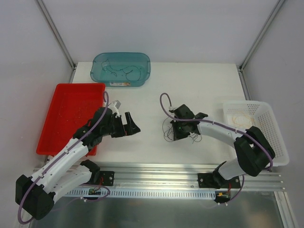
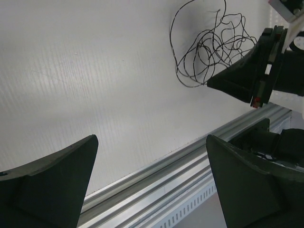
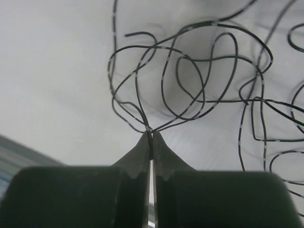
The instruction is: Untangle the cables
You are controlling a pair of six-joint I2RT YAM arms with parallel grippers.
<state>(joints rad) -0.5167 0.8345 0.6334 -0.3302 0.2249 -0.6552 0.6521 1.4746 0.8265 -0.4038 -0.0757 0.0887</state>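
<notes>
The cables (image 1: 172, 134) are a loose tangle of thin dark wire on the white table, right of centre. In the right wrist view the wire loops (image 3: 199, 80) spread out just beyond my right gripper (image 3: 151, 134), which is shut with a couple of strands pinched between its tips. From above, the right gripper (image 1: 176, 129) sits right over the tangle. My left gripper (image 1: 130, 126) hovers to the left of it, open and empty. The left wrist view shows the tangle (image 2: 204, 47) far ahead of the open left gripper (image 2: 151, 138), with the right gripper (image 2: 237, 80) beside it.
A red tray (image 1: 66, 114) lies at the left. A teal bin (image 1: 96, 69) with thin wires inside stands at the back. A white basket (image 1: 275, 128) holding a pale coil is at the right. An aluminium rail (image 1: 156, 172) runs along the near edge.
</notes>
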